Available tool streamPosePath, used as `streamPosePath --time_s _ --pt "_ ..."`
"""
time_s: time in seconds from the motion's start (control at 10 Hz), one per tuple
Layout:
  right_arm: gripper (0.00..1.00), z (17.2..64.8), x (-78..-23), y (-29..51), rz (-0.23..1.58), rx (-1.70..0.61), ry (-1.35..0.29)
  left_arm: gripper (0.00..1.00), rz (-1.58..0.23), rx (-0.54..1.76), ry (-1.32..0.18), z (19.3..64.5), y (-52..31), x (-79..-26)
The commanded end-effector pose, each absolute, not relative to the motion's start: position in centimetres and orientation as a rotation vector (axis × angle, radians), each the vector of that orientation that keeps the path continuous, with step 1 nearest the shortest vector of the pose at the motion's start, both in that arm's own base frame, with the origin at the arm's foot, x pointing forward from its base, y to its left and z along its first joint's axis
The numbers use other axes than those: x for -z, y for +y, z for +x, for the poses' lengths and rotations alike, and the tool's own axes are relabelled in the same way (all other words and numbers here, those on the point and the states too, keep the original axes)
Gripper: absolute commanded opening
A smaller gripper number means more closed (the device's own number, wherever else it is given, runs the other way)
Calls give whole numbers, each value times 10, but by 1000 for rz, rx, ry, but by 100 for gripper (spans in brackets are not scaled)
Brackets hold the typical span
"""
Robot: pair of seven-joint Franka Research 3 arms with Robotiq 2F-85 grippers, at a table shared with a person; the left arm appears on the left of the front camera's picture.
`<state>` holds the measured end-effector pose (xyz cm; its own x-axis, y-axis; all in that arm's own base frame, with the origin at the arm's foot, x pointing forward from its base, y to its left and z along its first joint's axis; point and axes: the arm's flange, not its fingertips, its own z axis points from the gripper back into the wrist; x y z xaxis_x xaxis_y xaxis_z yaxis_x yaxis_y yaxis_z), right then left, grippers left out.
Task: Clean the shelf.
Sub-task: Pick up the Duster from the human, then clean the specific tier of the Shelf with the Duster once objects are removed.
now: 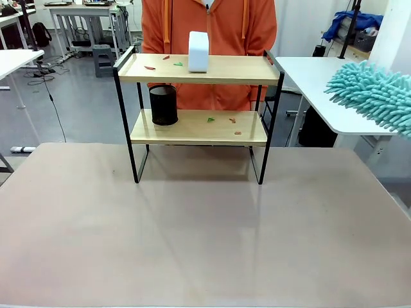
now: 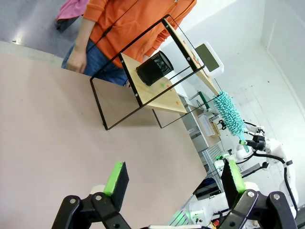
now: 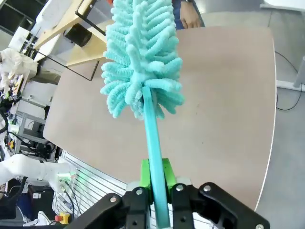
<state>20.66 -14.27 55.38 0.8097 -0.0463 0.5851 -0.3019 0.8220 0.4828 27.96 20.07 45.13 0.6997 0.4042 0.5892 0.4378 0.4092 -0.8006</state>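
The shelf (image 1: 192,69) stands at the table's far side, with light wooden boards in a black frame. Small red and green scraps (image 1: 221,119) lie on both boards. A white box (image 1: 198,51) sits on the top board and a black mesh cup (image 1: 164,104) on the lower one. A turquoise duster (image 1: 376,93) hovers to the right of the shelf, apart from it. My right gripper (image 3: 156,172) is shut on the duster's handle (image 3: 152,133). My left gripper (image 2: 175,179) is open above the table, with nothing between its pads, well short of the shelf (image 2: 152,71).
A person in an orange hoodie (image 1: 209,25) stands right behind the shelf, one hand (image 2: 76,61) at the table's edge. A white side table (image 1: 321,83) stands to the right, under the duster. The brown tabletop (image 1: 192,237) stretches bare in front of the shelf.
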Motion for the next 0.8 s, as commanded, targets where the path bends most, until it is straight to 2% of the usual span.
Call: streamPosePath --time_s 0.0,0.7 --pt "0 208 -556 -137 578 -151 -616 100 -1197 40 -877 280 198 -451" --pt "0 208 -556 -137 578 -151 -616 100 -1197 40 -877 280 198 -451"
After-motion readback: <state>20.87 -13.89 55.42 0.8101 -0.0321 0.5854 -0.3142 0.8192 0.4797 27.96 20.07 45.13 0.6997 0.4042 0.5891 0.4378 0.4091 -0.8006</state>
